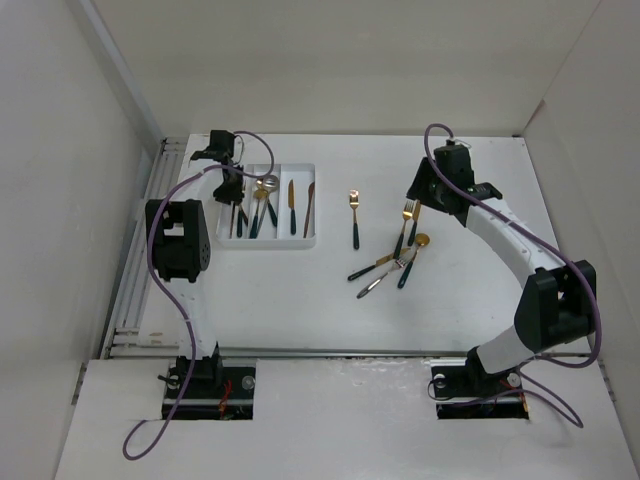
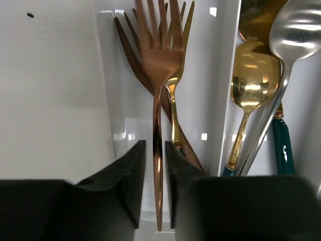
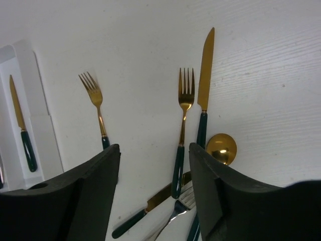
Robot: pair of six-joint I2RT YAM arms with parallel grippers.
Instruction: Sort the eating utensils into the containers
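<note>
The white cutlery tray lies at the back left. Its left compartment holds forks, the middle one spoons, the right one two knives. My left gripper hovers over the left compartment. In the left wrist view its jaws stand slightly apart around the handle of a copper fork, with a thin gap on each side. That fork lies on two other forks. My right gripper is partly open and empty above several loose utensils on the table.
In the right wrist view, two gold forks, a gold knife, a gold spoon, a second knife and a silver fork lie loose. A lone fork lies between the tray and the pile. White walls enclose the table.
</note>
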